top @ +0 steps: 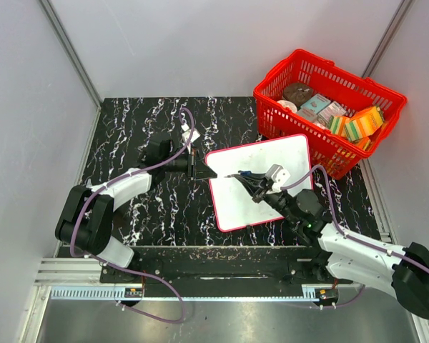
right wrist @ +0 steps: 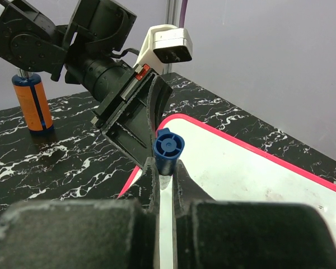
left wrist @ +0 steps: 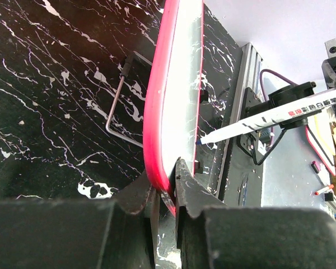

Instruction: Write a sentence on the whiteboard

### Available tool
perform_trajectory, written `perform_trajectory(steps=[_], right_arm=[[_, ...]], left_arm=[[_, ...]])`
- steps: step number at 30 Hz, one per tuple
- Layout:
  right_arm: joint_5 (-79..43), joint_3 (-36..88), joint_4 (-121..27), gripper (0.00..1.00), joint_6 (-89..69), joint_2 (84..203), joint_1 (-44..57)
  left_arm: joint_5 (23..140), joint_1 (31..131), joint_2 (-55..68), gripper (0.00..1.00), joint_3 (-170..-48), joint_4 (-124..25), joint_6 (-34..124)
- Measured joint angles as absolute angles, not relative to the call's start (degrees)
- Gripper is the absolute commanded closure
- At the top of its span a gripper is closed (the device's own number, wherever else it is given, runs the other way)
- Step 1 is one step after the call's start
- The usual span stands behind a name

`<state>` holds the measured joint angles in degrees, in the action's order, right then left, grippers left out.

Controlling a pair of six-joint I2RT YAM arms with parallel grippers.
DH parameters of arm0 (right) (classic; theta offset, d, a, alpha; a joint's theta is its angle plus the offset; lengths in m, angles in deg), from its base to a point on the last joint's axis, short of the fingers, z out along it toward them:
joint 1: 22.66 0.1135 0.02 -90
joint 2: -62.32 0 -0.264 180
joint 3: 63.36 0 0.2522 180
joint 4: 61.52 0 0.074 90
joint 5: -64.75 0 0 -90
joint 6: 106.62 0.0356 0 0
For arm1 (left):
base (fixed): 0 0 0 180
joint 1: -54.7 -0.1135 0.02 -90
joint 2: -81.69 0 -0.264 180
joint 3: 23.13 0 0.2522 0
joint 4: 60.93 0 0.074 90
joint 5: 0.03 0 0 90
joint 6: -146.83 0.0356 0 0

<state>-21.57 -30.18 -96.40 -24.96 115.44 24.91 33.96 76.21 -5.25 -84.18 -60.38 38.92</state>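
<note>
The whiteboard [top: 236, 206] lies in the middle of the black marbled table [top: 150, 121], turned at a slant, with its far right corner just beside the red basket [top: 293, 127], which is full of small packs and boxes. The left gripper [left wrist: 167, 175] reaches in from the left and is pressed onto the board's left edge, the red rim pinched between its two fingers; the left wrist view sees the board nearly edge-on, a narrow white strip inside the rim. The board is raised well off the table at that edge. A thin bent wire [left wrist: 113, 109] shows against the table on the far side of the rim from the white face. The right gripper [right wrist: 165, 168] hangs over the left half of the board, its fingers pressed together around a marker [right wrist: 169, 147], whose blue butt end stands up just above the fingertips. In the left wrist view the marker's white barrel, printed with dark characters, slants down from the right, and its tip meets the white face close to the rim. In the right wrist view the left gripper sits just beyond the marker at the board's edge, and an orange cylinder [right wrist: 33, 103] with a blue band stands on the table well to the left of it.
</note>
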Motion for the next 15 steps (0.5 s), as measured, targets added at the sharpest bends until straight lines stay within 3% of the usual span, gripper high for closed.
perform_trajectory(steps=[15], right_arm=[[-22.1,-29.2,-96.4,1.0,-25.0,117.7,24.9]], left_arm=[[34.7,76.3,-4.8,1.0,-84.2,-59.3,39.5]])
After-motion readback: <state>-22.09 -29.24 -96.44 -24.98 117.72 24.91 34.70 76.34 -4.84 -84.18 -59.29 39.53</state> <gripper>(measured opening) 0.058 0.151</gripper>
